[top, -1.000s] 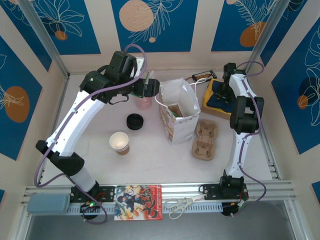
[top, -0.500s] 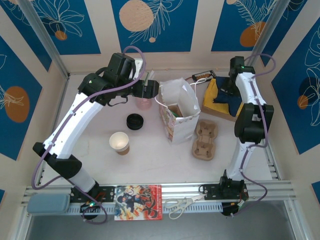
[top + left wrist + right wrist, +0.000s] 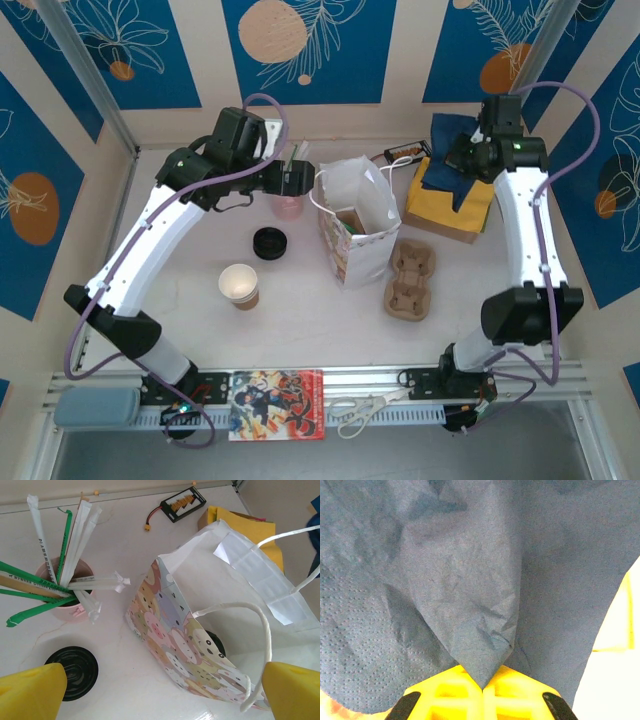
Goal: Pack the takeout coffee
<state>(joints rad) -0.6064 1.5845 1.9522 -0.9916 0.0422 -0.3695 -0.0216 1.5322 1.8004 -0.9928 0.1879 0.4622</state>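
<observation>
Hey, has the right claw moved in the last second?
Yes. The right claw, shut on a blue napkin, has shifted from over the napkin box toward the back wall.

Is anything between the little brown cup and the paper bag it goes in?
No, nothing visible. Bare table lies between the brown cup and the paper bag; the black lid sits just off that path, toward the back.
</observation>
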